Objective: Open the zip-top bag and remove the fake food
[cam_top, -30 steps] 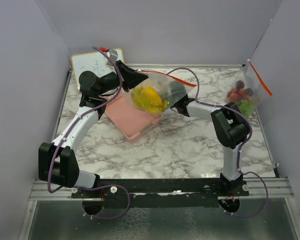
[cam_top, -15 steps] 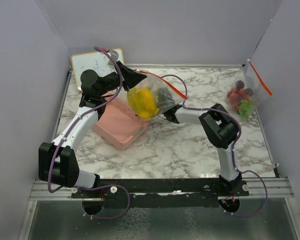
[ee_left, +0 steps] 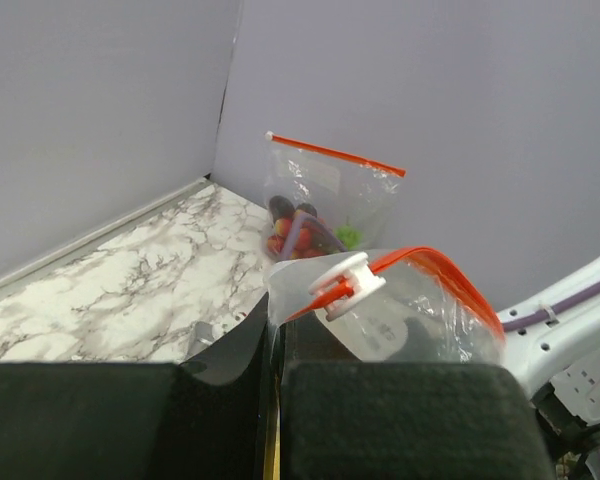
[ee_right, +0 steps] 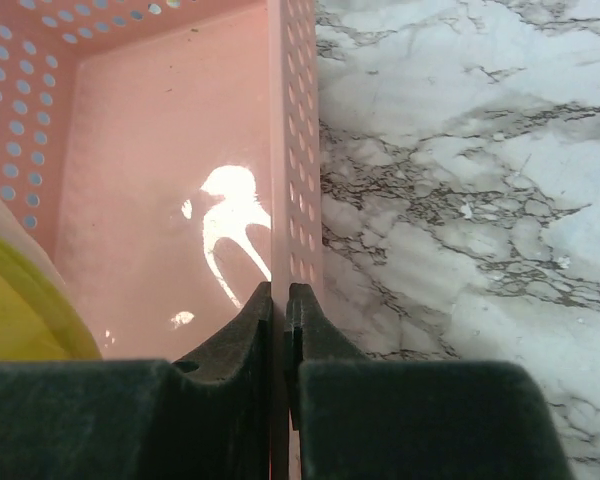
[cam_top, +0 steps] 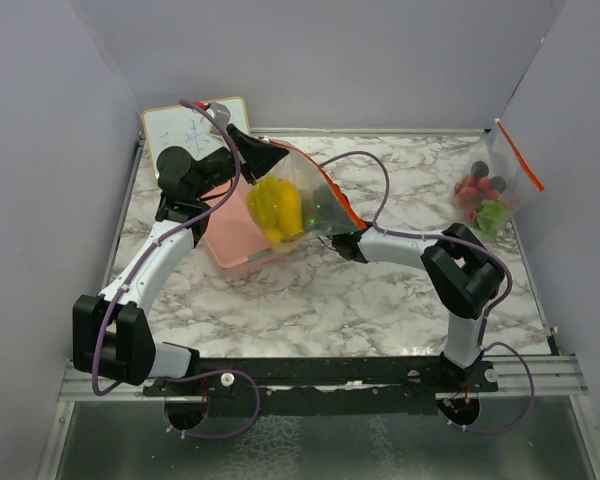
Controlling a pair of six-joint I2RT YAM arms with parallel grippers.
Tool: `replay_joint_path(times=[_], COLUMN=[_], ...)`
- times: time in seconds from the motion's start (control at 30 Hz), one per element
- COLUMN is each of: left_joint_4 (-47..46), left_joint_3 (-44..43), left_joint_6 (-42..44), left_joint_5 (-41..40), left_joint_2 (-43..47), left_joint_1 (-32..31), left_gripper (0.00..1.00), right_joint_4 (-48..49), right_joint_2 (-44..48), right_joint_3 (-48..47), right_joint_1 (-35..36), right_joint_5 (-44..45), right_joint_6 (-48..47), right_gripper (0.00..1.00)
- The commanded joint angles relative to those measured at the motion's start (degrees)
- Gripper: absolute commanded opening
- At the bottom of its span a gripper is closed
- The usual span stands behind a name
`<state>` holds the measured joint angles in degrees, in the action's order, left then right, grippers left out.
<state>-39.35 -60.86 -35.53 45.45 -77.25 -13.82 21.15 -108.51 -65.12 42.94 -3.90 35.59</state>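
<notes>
A clear zip-top bag (cam_top: pixel 318 196) with an orange zip strip hangs over the pink basket (cam_top: pixel 228 242). My left gripper (cam_top: pixel 280 155) is shut on the bag's top corner. In the left wrist view my left gripper (ee_left: pixel 277 325) pinches the clear film just under the white slider (ee_left: pixel 345 283). The fake food (cam_top: pixel 275 205), yellow pieces, sits low inside the bag. My right gripper (cam_top: pixel 336 241) reaches in from the right, under the bag. In the right wrist view my right gripper (ee_right: pixel 280 292) is shut on the basket's perforated wall (ee_right: pixel 295 150), with yellow food (ee_right: pixel 15 310) at the left.
A second zip-top bag (cam_top: pixel 495 185) holding red, dark and green pieces leans on the right wall; it also shows as a bag (ee_left: pixel 330 195) in the left wrist view. A small whiteboard (cam_top: pixel 192 125) lies at the back left. Grey walls enclose the marble table (cam_top: pixel 380 290).
The right gripper has closed on the basket's wall. The bag with the yellow food has swung left, and the basket has shifted left with it.
</notes>
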Motion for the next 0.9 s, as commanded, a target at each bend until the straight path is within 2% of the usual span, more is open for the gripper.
replay_joint_path(times=[0.0, 0.07, 0.2, 0.27, 0.4, 0.67, 0.87], left_joint_4=[-2.1, -1.2, 2.3, 3.5, 6.5, 9.2, 10.4], left_joint_3=[0.1, 0.0, -0.7, -0.8, -1.1, -0.2, 0.1], left_joint_6=[-0.9, -0.7, 0.9, 1.3, 2.4, 1.3, 1.3], left_joint_5=[-3.3, -4.6, -6.1, -6.3, -7.5, -11.3, -10.6], left_joint_2=[2.3, 3.0, 4.4, 5.0, 6.2, 7.6, 7.9], left_joint_1=[0.4, 0.4, 0.5, 0.5, 0.6, 1.8, 2.4], left_gripper=[0.0, 0.0, 0.0, 0.0, 0.0, 0.0, 0.0], right_joint_4=[3.6, 2.4, -7.5, -8.2, -8.1, -16.4, -16.4], right_joint_2=[0.5, -1.2, -6.0, -7.1, -7.5, -11.7, -12.4], right_joint_3=[-1.0, -3.2, -11.9, -13.2, -12.8, -18.2, -19.1], right_joint_1=[5.4, 7.9, 13.8, 15.0, 15.1, 17.0, 17.9], right_joint_5=[14.6, 18.8, 31.4, 35.7, 39.3, 43.6, 43.9], right_joint_6=[1.3, 1.3, 2.0, 3.2, 5.4, 10.2, 11.5], right_gripper=[0.02, 0.02, 0.02, 0.02, 0.02, 0.02, 0.28])
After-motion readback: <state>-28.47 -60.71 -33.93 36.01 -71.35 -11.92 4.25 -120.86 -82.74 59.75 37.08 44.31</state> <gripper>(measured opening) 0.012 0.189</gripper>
